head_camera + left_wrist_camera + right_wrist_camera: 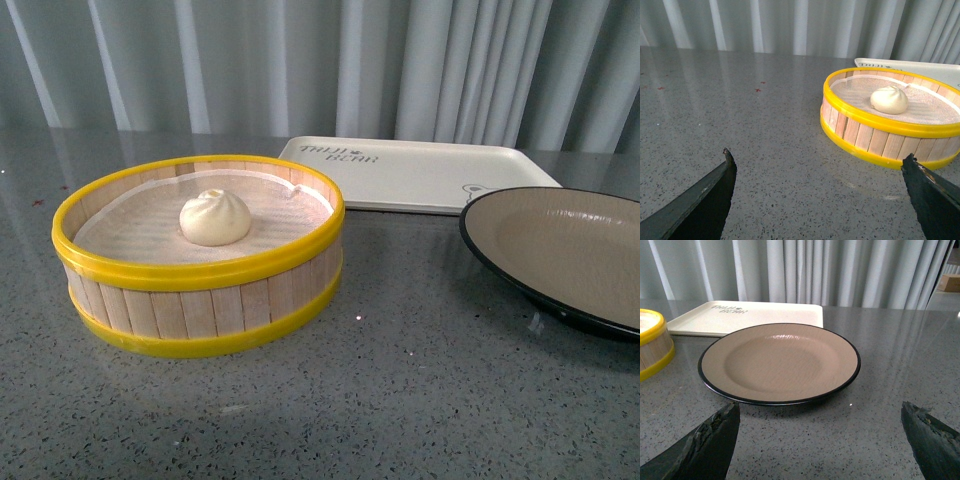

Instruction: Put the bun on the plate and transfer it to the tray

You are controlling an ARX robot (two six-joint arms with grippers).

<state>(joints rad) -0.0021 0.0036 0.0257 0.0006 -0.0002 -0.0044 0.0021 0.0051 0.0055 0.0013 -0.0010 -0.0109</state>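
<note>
The cream-white bun (214, 217) sits in the middle of a round wooden steamer basket with yellow rims (200, 300); it also shows in the left wrist view (889, 99). The beige plate with a black rim (560, 250) lies on the table at the right and fills the right wrist view (780, 362), empty. The cream-white tray (415, 172) lies flat behind both, also seen in the right wrist view (745, 317). My left gripper (817, 167) is open, short of the basket. My right gripper (820, 415) is open, short of the plate. Neither arm shows in the front view.
The grey speckled table (400, 400) carries everything. A pale pleated curtain (320, 60) hangs behind the table. The basket's edge (650, 345) shows beside the plate in the right wrist view.
</note>
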